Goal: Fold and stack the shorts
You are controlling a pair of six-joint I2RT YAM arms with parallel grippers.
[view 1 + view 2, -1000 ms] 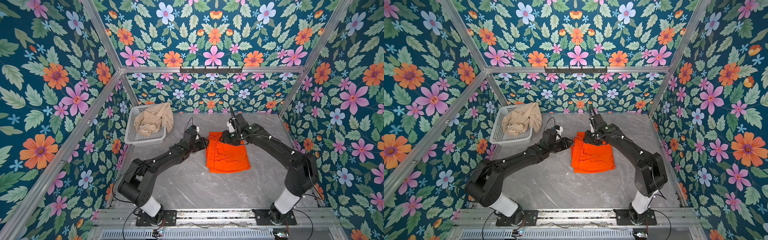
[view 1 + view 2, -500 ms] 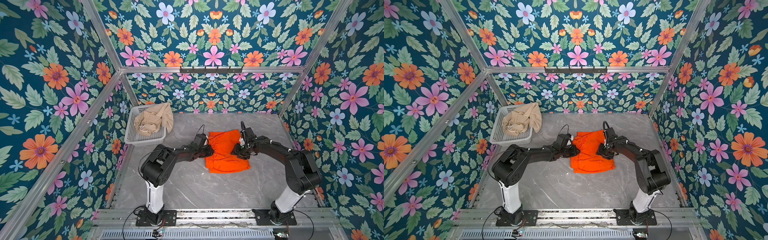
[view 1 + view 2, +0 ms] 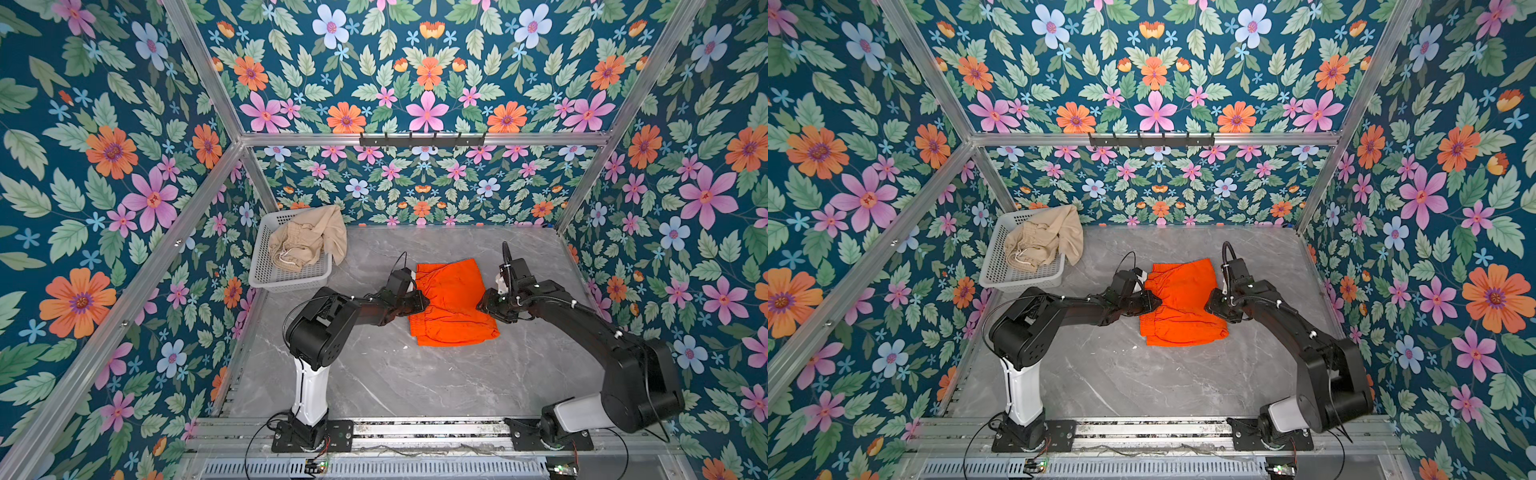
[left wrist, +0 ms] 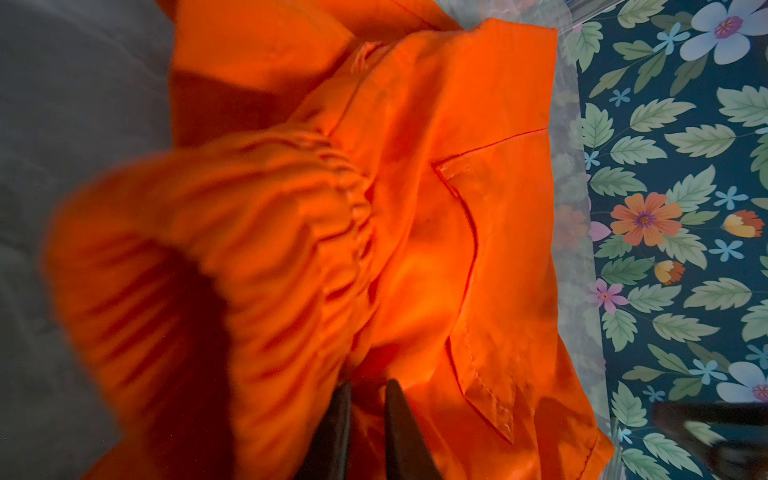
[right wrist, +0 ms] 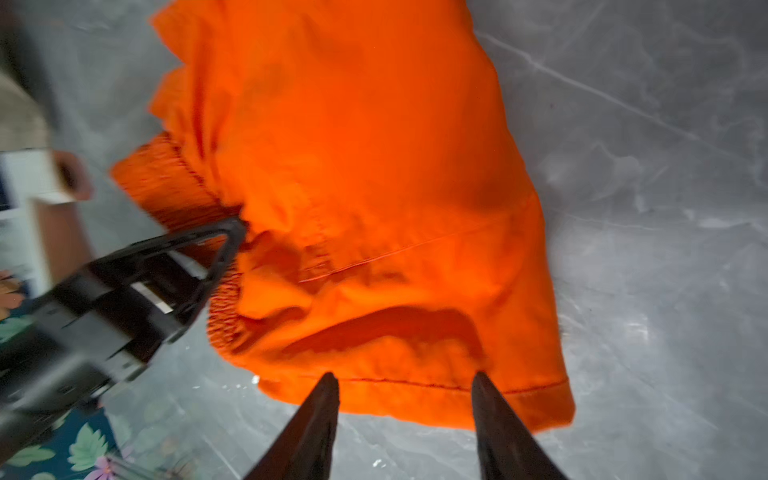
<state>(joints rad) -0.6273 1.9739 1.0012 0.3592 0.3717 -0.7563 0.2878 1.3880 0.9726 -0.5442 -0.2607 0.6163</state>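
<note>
Item: orange shorts, lying partly folded on the surface between the two arms. The beige shorts sit crumpled in the basket at the far left, one leg hanging over its rim.

Handling, by judgement: the fabric is thin, light and limp, probably slick. It will sag, slide and crease, and a fold will not hold unless pressed flat. The gathered waistband is the thickest part and the firmest place to grip. The stitched hem is the next best, taken at two points well apart so the cloth stays taut.

Left hand: fingers almost together, and it appears to pinch the orange cloth at the waistband side. The left wrist view shows cloth bunched and raised around it.

Right hand: fingers roughly half apart, tips over the hem edge, nothing gripped as far as can be seen.

Change from one second ago: both hands were then at the far edge of the orange shorts, close together. They now flank the garment at mid-length, left and right. The left elbow stands higher. The garment's outline is little altered, and the beige shorts and basket are unmoved
</note>
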